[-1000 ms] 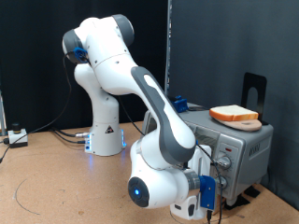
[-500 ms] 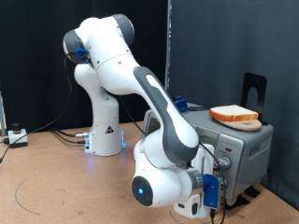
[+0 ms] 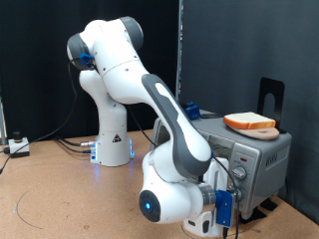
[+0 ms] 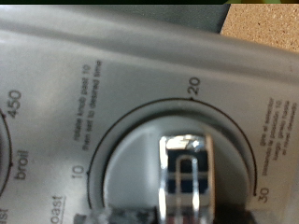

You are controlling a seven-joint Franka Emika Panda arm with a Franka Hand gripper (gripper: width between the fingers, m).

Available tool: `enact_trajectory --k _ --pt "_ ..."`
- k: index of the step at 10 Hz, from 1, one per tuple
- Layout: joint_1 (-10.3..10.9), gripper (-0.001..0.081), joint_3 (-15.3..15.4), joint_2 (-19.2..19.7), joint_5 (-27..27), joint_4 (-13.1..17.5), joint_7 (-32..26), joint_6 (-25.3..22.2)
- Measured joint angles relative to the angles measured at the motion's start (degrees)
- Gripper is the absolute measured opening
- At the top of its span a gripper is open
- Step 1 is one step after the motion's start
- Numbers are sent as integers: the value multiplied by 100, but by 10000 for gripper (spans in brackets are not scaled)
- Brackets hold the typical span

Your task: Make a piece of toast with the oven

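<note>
The silver toaster oven (image 3: 261,159) stands at the exterior view's right. My gripper (image 3: 232,185) is low at its front knob panel, right against the knobs. The wrist view is filled by the grey panel and a chrome timer knob (image 4: 187,177), with dial marks 10, 20 and 30 around it; the fingertips show at the bottom edge, on either side of the knob. A bread slice (image 3: 249,122) with a pale face and tan crust lies flat on top of the oven. The oven's door and inside are hidden behind my arm, so no slice shows there.
The arm's white base (image 3: 113,139) stands at the back on the brown tabletop (image 3: 60,194). A black bracket (image 3: 270,95) rises behind the oven. Cables (image 3: 72,145) and a small box (image 3: 17,145) lie at the exterior view's left.
The hand has shifted slightly at the knob panel, a little toward the exterior view's right. The bread slice on the oven has not moved.
</note>
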Motion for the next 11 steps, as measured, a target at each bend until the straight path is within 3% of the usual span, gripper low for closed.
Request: enact_trajectory --k 2,7,11 --pt "-8 95 13 -21 27 -35 -234 66" --pt "-306 100 296 -509 1322 -1010 -2842 1242" --pt "-342 102 312 -519 1502 -1077 -3218 1298"
